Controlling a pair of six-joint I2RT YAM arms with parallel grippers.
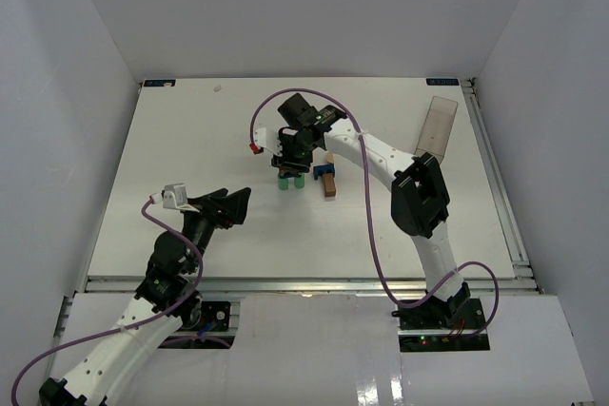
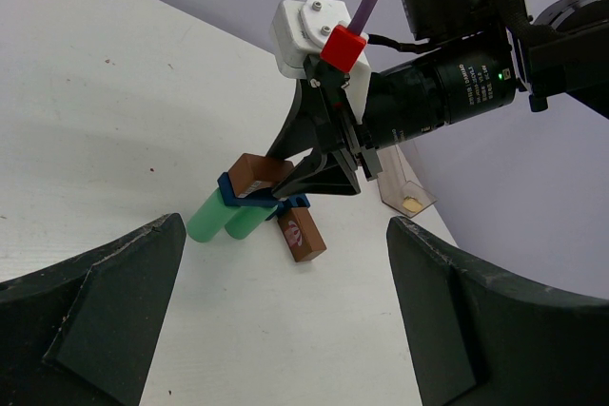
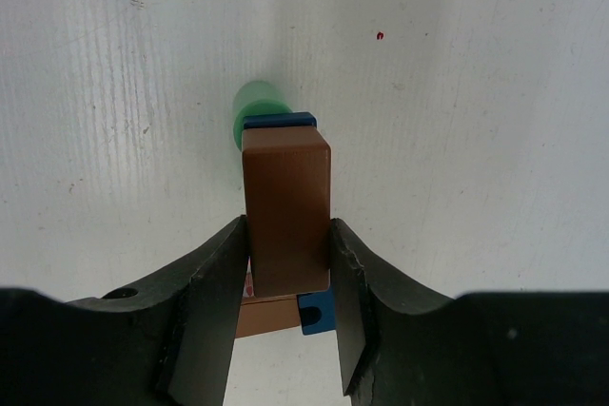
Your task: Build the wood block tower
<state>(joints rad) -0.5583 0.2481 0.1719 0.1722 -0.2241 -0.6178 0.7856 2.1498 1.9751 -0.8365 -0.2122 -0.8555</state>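
Two green cylinders [image 1: 292, 181] stand side by side at mid-table, with a blue piece [image 2: 232, 193] lying across their tops. My right gripper [image 1: 291, 159] is shut on a brown block [image 3: 285, 178] and holds it on or just above that blue piece [image 3: 278, 121]; I cannot tell whether they touch. The block's underside is hidden, so no arch cut shows. A brown brick [image 1: 329, 186], another blue piece [image 1: 323, 171] and a tan piece [image 1: 328, 155] lie just right of the cylinders. My left gripper [image 1: 238, 204] is open and empty, near-left of the tower, and also shows in the left wrist view [image 2: 284, 268].
A clear rectangular plastic box [image 1: 438, 125] lies at the far right of the table. The right arm's purple cable [image 1: 366, 225] loops over the table to the right of the blocks. White walls enclose the table on three sides.
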